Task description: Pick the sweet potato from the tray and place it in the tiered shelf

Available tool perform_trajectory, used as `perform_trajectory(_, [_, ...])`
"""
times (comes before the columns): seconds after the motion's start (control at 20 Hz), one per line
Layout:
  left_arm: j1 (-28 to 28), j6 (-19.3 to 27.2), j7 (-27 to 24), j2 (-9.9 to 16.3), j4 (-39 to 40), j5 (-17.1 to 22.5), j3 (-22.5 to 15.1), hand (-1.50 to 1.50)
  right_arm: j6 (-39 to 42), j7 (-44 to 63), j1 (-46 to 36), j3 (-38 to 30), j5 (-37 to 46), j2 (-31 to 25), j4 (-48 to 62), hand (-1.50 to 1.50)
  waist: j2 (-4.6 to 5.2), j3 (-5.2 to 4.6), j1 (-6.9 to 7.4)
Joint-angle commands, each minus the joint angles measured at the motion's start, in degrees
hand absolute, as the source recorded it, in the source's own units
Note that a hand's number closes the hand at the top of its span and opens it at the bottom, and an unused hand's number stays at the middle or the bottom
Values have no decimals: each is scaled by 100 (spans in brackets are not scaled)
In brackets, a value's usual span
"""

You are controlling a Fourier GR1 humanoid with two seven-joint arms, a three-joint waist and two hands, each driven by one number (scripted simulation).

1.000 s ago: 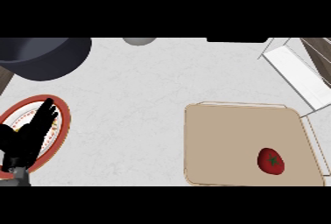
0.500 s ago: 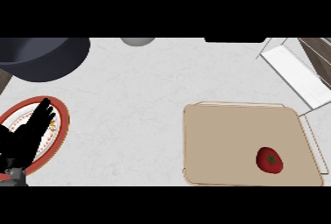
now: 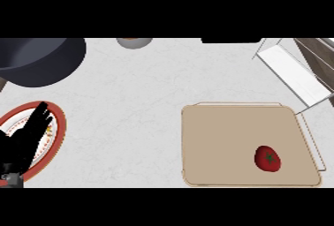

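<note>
A beige tray (image 3: 225, 141) lies at the right of the counter. On its right part rests a single red, rounded item with a green stem mark (image 3: 267, 158); it looks like a tomato rather than a sweet potato. The white tiered shelf (image 3: 290, 68) with a wire frame stands at the upper right, beyond the tray's far corner. My left hand (image 3: 26, 141) shows at the lower left, open with straight fingers pointing up, far from the tray. My right hand is out of sight.
A red-rimmed plate (image 3: 61, 128) lies under my left hand. A large dark pot (image 3: 39, 59) fills the upper left corner. A small grey bowl (image 3: 134, 42) sits at the counter's far edge.
My left hand has stayed nearly still over the plate. The red item and the tray have stayed put.
</note>
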Motion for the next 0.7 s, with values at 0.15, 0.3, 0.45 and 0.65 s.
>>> perform_trajectory(0.15, [1, 181, 2, -161, 99, -148, -26, 0, 1112, 1204, 623, 8, -151, -154, -2493, -150, -53, -7, -200])
perform_trajectory(0.3, [260, -142, -25, 104, 31, 138, 245, 0, 1870, 1760, 920, -85, -50, -481, -3449, -150, -98, -11, -259])
perform_trajectory(0.45, [546, -70, -118, -10, -115, 129, 241, 0, 2757, 2214, 1246, -403, -334, -618, -4240, -150, -148, -9, -336])
perform_trajectory(0.65, [517, 113, -43, -3, -174, 36, 295, 0, 3765, 2465, 1450, -921, -890, -782, -5236, -150, -168, -2, -465])
